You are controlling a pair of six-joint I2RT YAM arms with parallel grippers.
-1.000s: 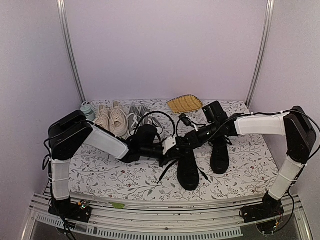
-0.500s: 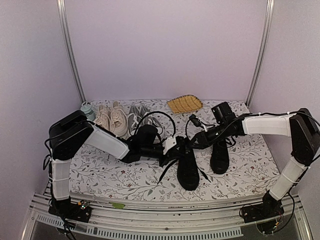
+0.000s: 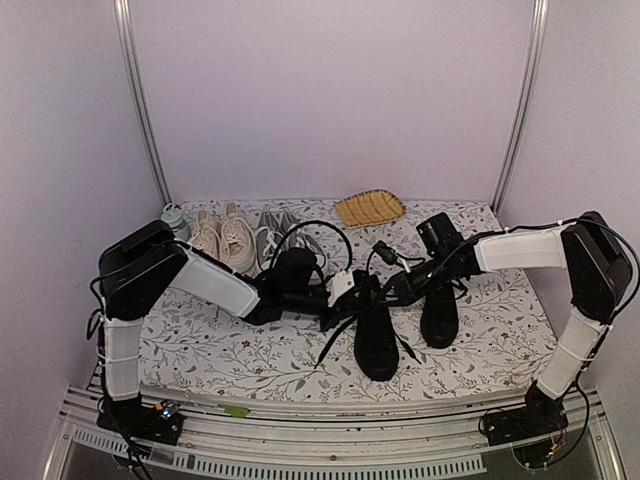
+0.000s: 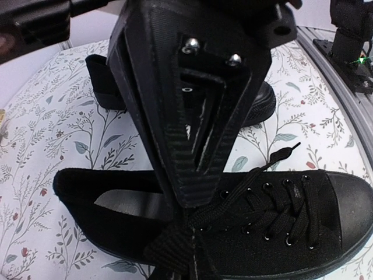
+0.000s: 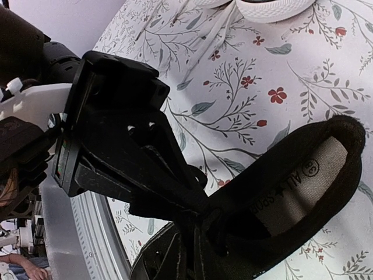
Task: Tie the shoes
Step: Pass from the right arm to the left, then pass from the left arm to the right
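Note:
Two black shoes lie mid-table, the nearer one (image 3: 376, 340) toe toward me and the other (image 3: 440, 312) to its right. The two grippers meet tip to tip over the nearer shoe's (image 4: 291, 233) collar. My left gripper (image 3: 350, 297) is shut on a black lace (image 4: 250, 186) that runs up from the eyelets into its tips (image 4: 189, 233). The right gripper (image 3: 384, 292) points down onto that same spot (image 4: 195, 195). In its own view the right gripper (image 5: 195, 233) has its fingers drawn together on the lace by the shoe's (image 5: 326, 233) opening.
A beige pair (image 3: 224, 240) and a grey pair (image 3: 274, 238) stand at the back left beside a small teal bottle (image 3: 173, 218). A yellow woven tray (image 3: 370, 208) lies at the back. A loose lace end (image 3: 330, 345) trails toward the front rail (image 3: 320, 420).
The right gripper came down from above the shoe to the left gripper's tips and closed there. The left gripper kept its hold and stayed in place.

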